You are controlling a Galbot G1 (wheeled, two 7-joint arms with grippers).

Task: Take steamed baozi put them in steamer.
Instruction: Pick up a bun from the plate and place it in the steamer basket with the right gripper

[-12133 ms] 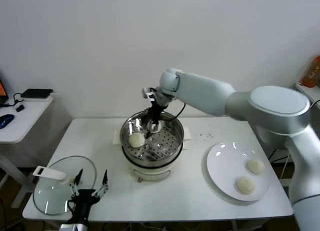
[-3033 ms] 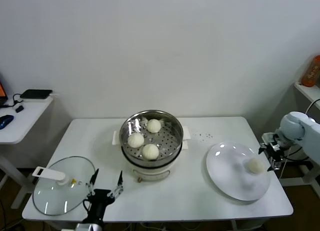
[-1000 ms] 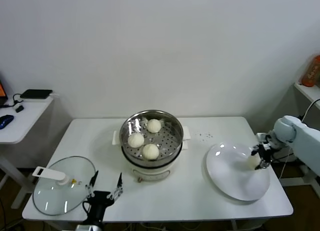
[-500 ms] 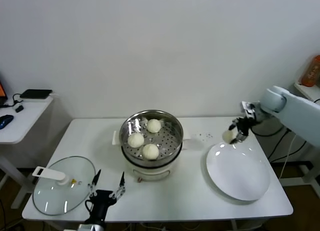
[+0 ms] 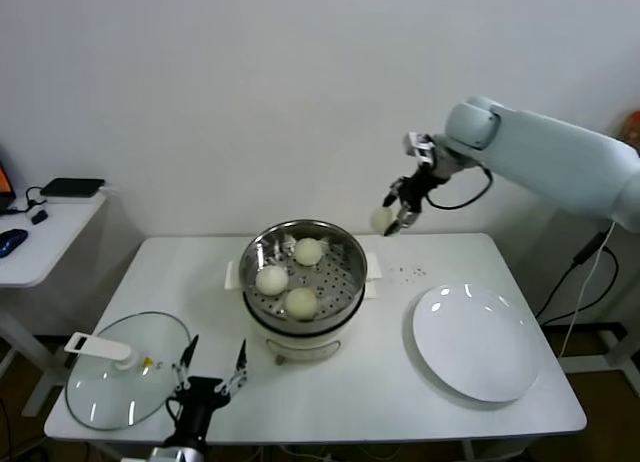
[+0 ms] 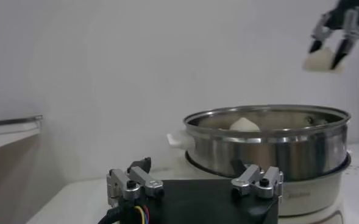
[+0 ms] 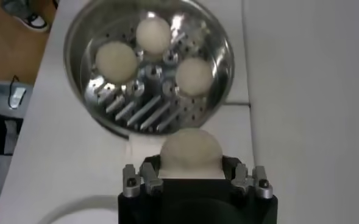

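The steel steamer [image 5: 345, 278] stands mid-table on a white base. Three cream-white baozi lie on its perforated tray: one at the back [image 5: 308, 251], one at the left [image 5: 271, 279], one at the front [image 5: 301, 302]. My right gripper [image 5: 390, 216] is shut on a fourth baozi [image 5: 381, 219] and holds it in the air just beyond the steamer's back right rim. In the right wrist view the held baozi [image 7: 189, 151] hangs above the table beside the steamer [image 7: 220, 49]. My left gripper [image 5: 210, 374] is open and empty at the table's front left.
A white plate [image 5: 478, 340] lies bare at the right. A glass lid with a white handle [image 5: 125, 369] lies at the front left, beside my left gripper. A side table with devices [image 5: 40, 232] stands at the far left.
My right gripper has lifted the last baozi off the plate and carried it up and left to the steamer's back right rim. The plate is now bare. The left gripper has moved a little sideways.
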